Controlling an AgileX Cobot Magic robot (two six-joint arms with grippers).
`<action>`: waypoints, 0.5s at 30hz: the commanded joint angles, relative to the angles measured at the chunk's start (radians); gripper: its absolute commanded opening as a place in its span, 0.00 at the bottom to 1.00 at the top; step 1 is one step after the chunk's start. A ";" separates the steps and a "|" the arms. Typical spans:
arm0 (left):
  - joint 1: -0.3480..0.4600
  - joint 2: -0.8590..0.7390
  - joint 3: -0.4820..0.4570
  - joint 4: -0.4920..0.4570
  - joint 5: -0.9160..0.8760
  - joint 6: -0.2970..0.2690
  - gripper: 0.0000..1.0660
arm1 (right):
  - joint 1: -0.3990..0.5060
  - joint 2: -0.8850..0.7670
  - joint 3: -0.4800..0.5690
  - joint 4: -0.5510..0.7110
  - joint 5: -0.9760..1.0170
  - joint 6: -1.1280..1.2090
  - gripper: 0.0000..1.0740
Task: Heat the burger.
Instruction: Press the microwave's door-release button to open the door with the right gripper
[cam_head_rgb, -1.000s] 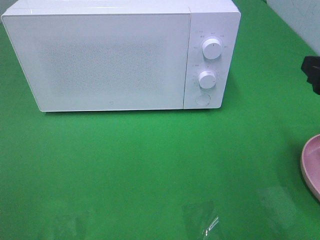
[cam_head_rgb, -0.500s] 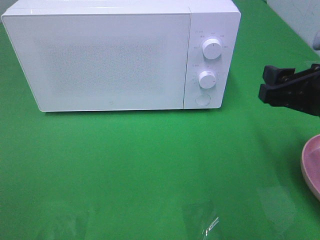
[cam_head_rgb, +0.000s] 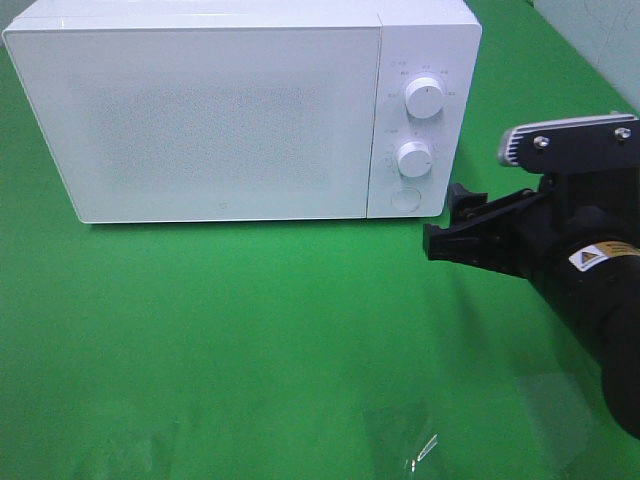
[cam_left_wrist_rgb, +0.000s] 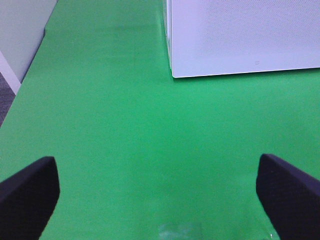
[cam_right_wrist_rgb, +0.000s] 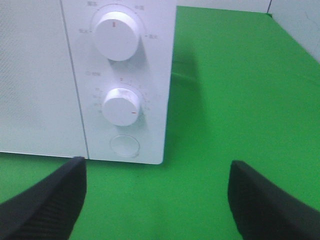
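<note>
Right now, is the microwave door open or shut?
Shut: the microwave door sits flush with the knob panel, with no gap showing in the high view.

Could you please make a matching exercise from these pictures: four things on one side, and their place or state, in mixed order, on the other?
Things:
1. white box-shaped microwave oven
2. black right gripper
3. black left gripper
4. round white push button

Place or state:
a. lowest on the oven's white control panel
b. open, outside the high camera's view
c. door closed
d. open, close to that panel

Pairs: 1-c, 2-d, 3-b, 4-a.
</note>
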 joint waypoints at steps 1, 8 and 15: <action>0.004 -0.022 0.004 -0.011 -0.014 0.001 0.94 | 0.021 0.033 -0.036 0.006 -0.022 -0.011 0.71; 0.004 -0.022 0.004 -0.011 -0.014 0.001 0.94 | 0.030 0.130 -0.119 0.003 -0.006 -0.009 0.71; 0.004 -0.022 0.004 -0.011 -0.014 0.001 0.94 | 0.030 0.173 -0.126 -0.005 -0.013 0.169 0.70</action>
